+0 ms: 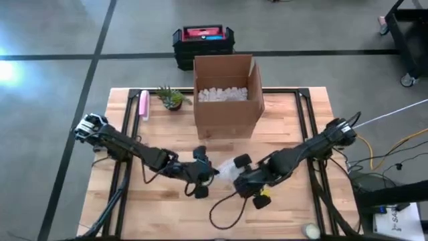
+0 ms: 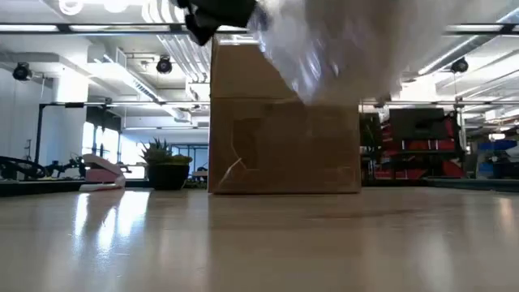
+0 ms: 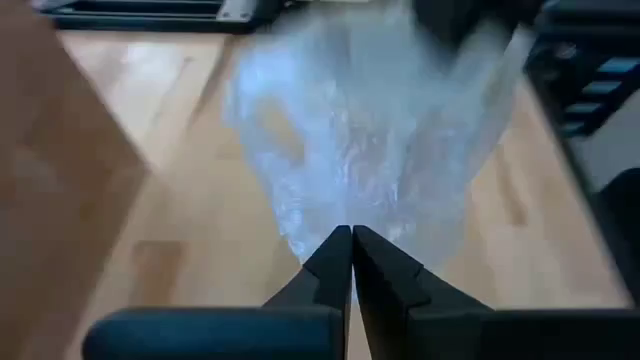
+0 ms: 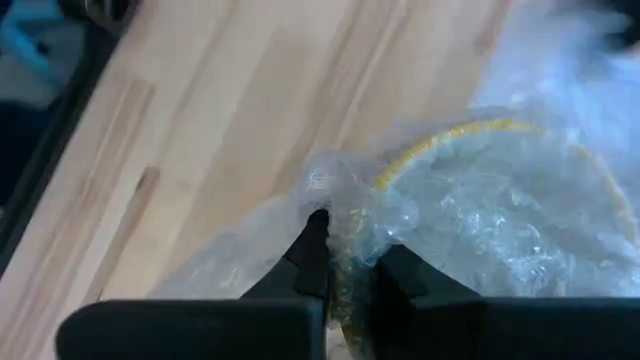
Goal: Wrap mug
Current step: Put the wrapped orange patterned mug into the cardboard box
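- The left gripper point(image 3: 351, 238) has its two dark, wedge-shaped fingers pressed tip to tip, holding nothing, with a sheet of clear bubble wrap point(image 3: 370, 140) beyond them.
- The right gripper point(image 4: 345, 240) has its fingers nearly together, clamped on a bunched fold of the same crinkled film right beside the mug point(image 4: 500, 200).
- The mug is a rounded shape with a yellow rim, seen only dimly through the plastic; the film lies over it in glossy, puckered folds.
- In the high view both grippers meet in front of the cardboard box point(image 1: 226, 94), the left gripper point(image 1: 204, 175) just left of the wrap bundle point(image 1: 229, 170) and the right gripper point(image 1: 246, 175) just right of it.
- The right wrist view shows the yellow rim; the high view shows a bit of yellow just below the right gripper and gives the bundle as a pale, shapeless patch on the wooden table point(image 1: 294, 207).
- The low view shows the wrap point(image 2: 340, 49) lifted, hanging as a blurred translucent mass in front of the box point(image 2: 284, 138), with table surface visible under it.
- The box is plain brown card, open-topped, with white packing pieces point(image 1: 223, 94) inside that are seen only from above.
- Left of the box stand a small spiky potted plant point(image 1: 172, 99) and a pink oblong object point(image 1: 144, 104).
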Action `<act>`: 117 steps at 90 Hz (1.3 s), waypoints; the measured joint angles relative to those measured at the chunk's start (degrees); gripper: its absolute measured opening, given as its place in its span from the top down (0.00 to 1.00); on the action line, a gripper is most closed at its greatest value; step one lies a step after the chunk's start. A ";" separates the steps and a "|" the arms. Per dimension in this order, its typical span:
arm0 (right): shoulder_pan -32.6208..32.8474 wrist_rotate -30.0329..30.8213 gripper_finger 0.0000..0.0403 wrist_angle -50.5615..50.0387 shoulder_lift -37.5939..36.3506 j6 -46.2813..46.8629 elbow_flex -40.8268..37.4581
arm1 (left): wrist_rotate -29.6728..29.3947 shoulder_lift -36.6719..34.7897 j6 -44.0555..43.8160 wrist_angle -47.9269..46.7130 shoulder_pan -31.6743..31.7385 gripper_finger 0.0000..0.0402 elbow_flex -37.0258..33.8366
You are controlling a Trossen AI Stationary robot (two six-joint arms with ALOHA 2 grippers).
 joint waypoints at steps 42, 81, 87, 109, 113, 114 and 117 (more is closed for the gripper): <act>-24.15 9.31 0.97 2.64 -9.84 -13.18 19.56 | -1.04 2.80 -0.25 -0.97 -0.09 1.00 -0.34; -55.08 -7.64 0.97 4.01 0.31 5.81 19.21 | -0.93 5.69 -0.17 -0.96 -0.11 1.00 -0.58; -55.72 -8.99 0.97 4.07 2.27 7.14 19.21 | -0.35 6.13 -0.17 -1.06 -0.11 1.00 -0.61; -55.55 -11.54 0.97 2.98 10.01 8.84 19.19 | 0.89 7.02 -0.47 -1.61 -0.22 1.00 -0.61; -55.50 -11.79 0.97 3.10 11.04 9.05 19.19 | 1.05 7.02 -0.83 -1.90 -0.33 1.00 -0.61; -55.48 -11.80 0.97 3.13 11.29 9.05 19.19 | 1.11 7.02 -0.95 -2.01 -0.37 1.00 -0.61; -55.30 -11.80 0.97 3.18 12.03 9.07 19.19 | 1.48 7.02 -1.19 -2.31 -0.41 1.00 -0.61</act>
